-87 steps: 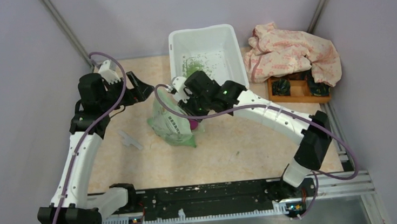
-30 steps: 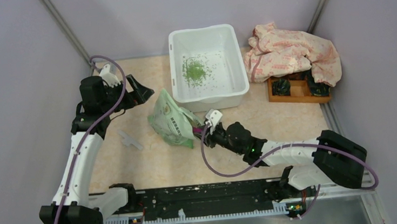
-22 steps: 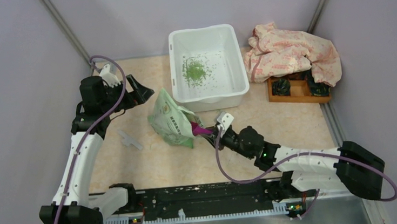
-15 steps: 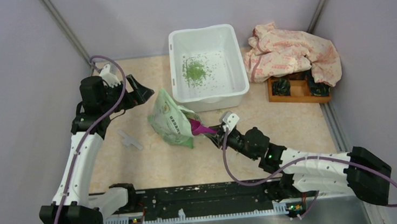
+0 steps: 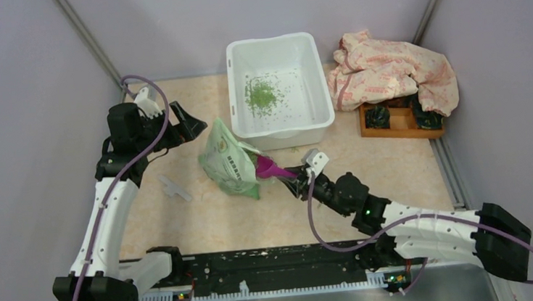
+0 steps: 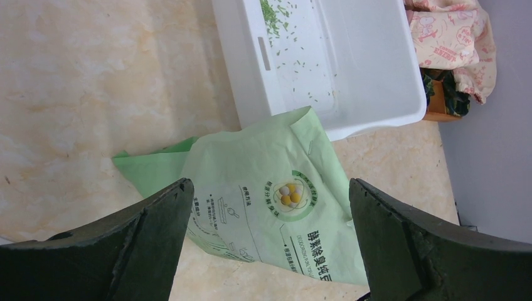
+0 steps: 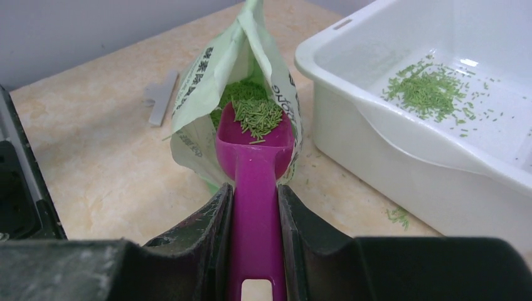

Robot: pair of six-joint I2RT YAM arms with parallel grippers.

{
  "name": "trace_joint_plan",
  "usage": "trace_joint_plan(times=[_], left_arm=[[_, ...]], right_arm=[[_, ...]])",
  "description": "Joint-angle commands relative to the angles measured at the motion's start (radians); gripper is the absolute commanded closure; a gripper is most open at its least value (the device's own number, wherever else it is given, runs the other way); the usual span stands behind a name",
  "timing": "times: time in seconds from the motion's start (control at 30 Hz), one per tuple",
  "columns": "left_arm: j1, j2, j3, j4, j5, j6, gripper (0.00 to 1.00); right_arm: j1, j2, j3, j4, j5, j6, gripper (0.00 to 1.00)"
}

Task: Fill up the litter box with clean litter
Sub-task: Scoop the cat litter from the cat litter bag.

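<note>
The litter box (image 5: 292, 138) is a white tub at the back centre, also in the right wrist view (image 7: 376, 144) and the left wrist view (image 6: 376, 75). A small pile of clean litter (image 5: 260, 93) lies inside it. My right gripper (image 5: 293, 177) is shut on the handle of a magenta scoop (image 7: 254, 188). Its bowl sits at the open mouth of the green bag (image 5: 227, 161), heaped with green granules (image 7: 256, 116). More granules fill the bag behind it. My left gripper (image 5: 196, 124) hangs open above the bag (image 6: 276, 207), touching nothing.
A pink patterned cloth (image 5: 388, 71) drapes over a small wooden tray (image 5: 399, 121) right of the tub. A white T-shaped piece (image 5: 174, 188) lies on the table left of the bag. A few spilled granules (image 7: 396, 215) sit by the tub's front wall.
My right arm has swung down from over the bag and drawn back to the right, pulling the scoop's bowl out to the bag's mouth. The left arm has not moved.
</note>
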Motion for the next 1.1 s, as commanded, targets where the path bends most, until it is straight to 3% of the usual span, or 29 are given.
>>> trace_joint_plan(times=[0.0, 0.3, 1.07], left_arm=[[0.005, -0.018, 0.024, 0.016, 0.020, -0.009, 0.01], [0.005, -0.024, 0.014, 0.024, 0.027, -0.019, 0.01], [0.005, -0.008, 0.049, 0.018, 0.032, -0.030, 0.01]], right_arm=[[0.011, -0.115, 0.013, -0.029, 0.030, -0.013, 1.00], [0.011, -0.254, 0.032, -0.163, 0.018, -0.053, 1.00], [0.028, -0.436, 0.050, -0.267, -0.012, -0.067, 1.00]])
